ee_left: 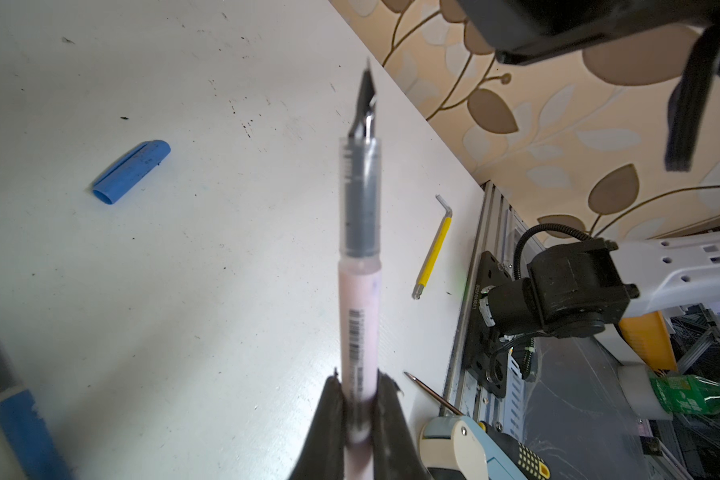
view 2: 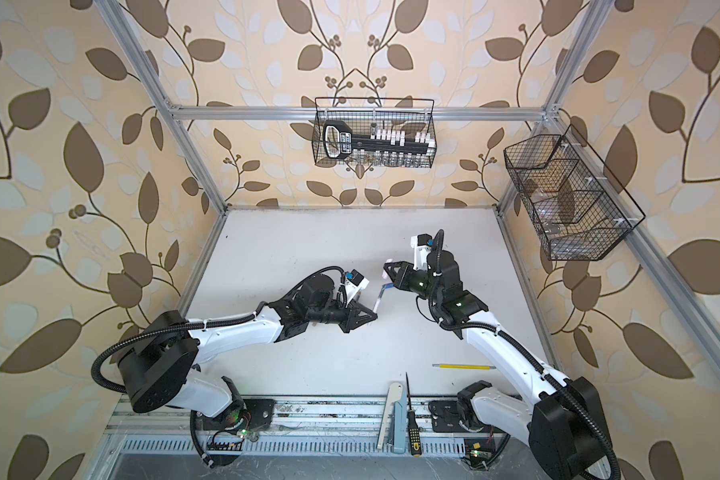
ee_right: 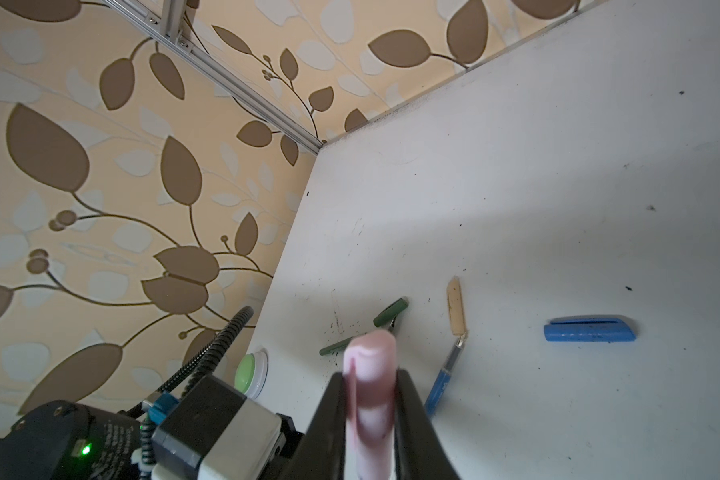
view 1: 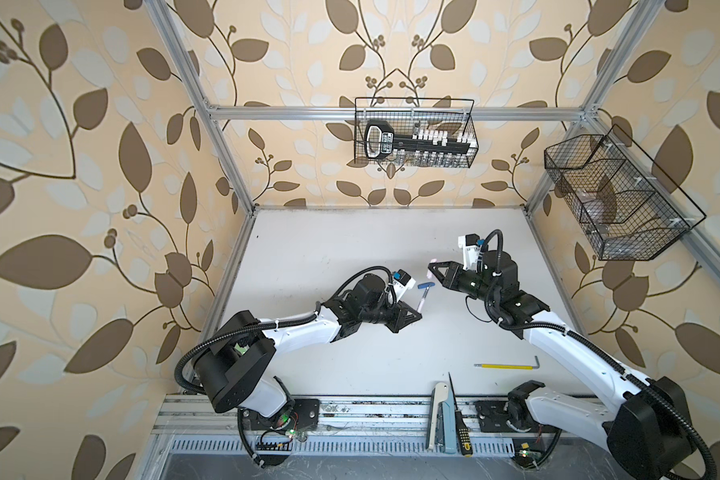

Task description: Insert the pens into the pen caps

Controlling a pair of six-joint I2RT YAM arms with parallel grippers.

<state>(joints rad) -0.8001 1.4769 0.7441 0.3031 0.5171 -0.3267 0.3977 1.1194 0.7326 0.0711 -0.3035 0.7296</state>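
My left gripper (ee_left: 360, 376) (view 1: 417, 314) is shut on the rear of the pale pink pen (ee_left: 358, 291), whose dark tip points away from it above the table. My right gripper (ee_right: 370, 374) (view 1: 433, 269) is shut on the pale pink pen cap (ee_right: 371, 365) (view 2: 386, 269), a short way from the pen's tip in both top views. On the table lie a blue cap (ee_right: 589, 328) (ee_left: 132, 171), a blue pen (ee_right: 441, 386), a tan piece (ee_right: 454, 305), a dark green cap (ee_right: 391, 311) and a dark green pen (ee_right: 341, 345).
A yellow hex key (view 1: 506, 366) lies at the front right. A black-yellow screwdriver (view 1: 460, 419) and a pale blue hand tool (view 1: 441, 415) rest on the front rail. Wire baskets hang at the back (view 1: 414, 133) and right (view 1: 616, 195). A green button (ee_right: 252, 370) sits near the left arm.
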